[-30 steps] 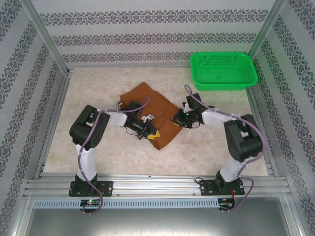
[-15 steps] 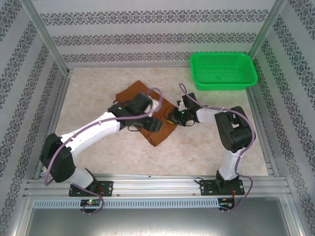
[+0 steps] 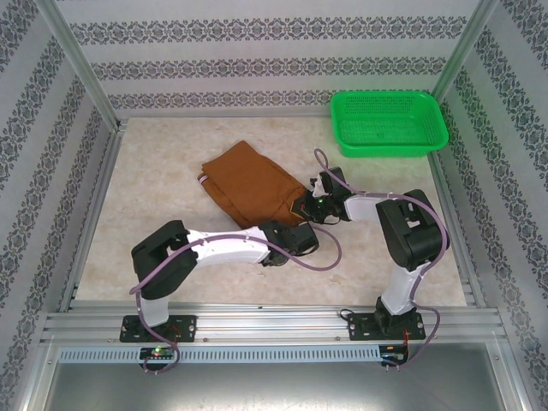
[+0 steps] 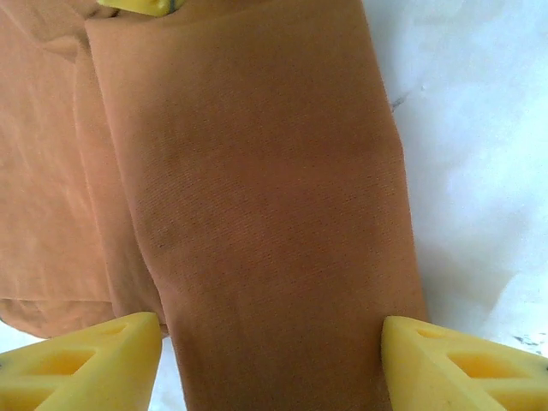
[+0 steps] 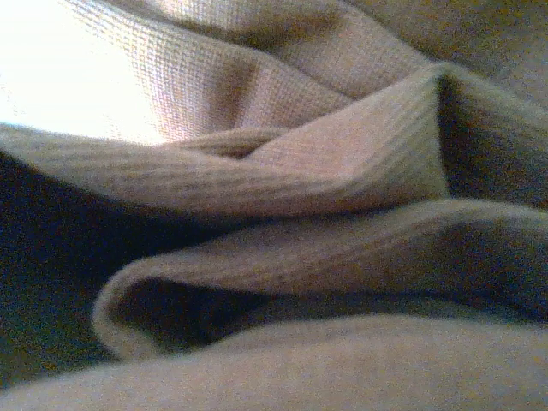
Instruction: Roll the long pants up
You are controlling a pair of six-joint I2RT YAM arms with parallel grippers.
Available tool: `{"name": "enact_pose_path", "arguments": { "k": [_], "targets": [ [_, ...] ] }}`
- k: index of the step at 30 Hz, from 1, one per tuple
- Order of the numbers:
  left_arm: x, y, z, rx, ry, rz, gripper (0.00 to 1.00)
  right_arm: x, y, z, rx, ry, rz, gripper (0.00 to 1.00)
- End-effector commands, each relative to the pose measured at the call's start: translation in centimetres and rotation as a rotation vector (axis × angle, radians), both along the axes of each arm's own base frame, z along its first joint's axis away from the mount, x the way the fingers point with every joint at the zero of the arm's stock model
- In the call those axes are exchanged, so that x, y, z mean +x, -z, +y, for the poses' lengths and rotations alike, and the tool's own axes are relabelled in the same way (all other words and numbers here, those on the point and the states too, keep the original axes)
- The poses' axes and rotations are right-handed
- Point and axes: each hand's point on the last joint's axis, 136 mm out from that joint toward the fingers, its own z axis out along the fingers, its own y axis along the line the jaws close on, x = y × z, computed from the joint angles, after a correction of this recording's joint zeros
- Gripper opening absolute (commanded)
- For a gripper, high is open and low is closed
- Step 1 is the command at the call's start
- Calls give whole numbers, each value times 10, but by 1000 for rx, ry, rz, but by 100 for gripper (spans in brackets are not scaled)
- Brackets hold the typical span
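Rolling of the long pants [image 3: 248, 181], viewed from the near side of the table [image 3: 154, 197]. The trousers lie folded into a flat, layered oblong. No coil is visible at either end, so the folding looks complete and the rolling itself looks not yet begun.

The left gripper [image 4: 272, 368] stands with its yellow fingertips [image 4: 86, 360] spread wide, straddling a smooth band of rust-brown cloth that runs straight ahead of it. It grips nothing. The right gripper [image 3: 306, 208] is closed at the cloth's edge, just beyond the left one. Its wrist view looks into bunched folds at close range, and whether a fold is nipped between the fingers cannot be told.

Edges: outside the left gripper's right fingertip the band ends in a clean, slightly rounded edge, with bare table beyond it. Outside its left fingertip a lower layer of cloth spreads further.

Room: the two grippers sit near each other, so clearance between them is tight. The green basket [image 3: 390, 152] stands well beyond the right gripper, with open table between.
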Motion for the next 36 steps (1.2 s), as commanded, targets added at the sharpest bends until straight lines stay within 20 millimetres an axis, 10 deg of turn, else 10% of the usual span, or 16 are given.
{"name": "enact_pose_path", "arguments": {
  "k": [1,7,17,27,33,36],
  "targets": [
    [10,13,8,89,37,-19,68,-49,47,-14,-95,4,235,0],
    [13,27,13,46,-20,71,67,-44,41,-12,-90,4,221,0],
    [35,-65,-9,-47,6,-218,67,-42,43,-7,-84,-12,235,0],
    [56,-30,31,67,-201,-209,64,-44,42,-5,-90,-28,243,0],
    [53,9,79,129,-386,-89,5,-43,40,-8,-97,-20,240,0],
    [51,15,77,111,-392,-58,0,-43,40,-8,-99,-16,241,0]
  ]
}}
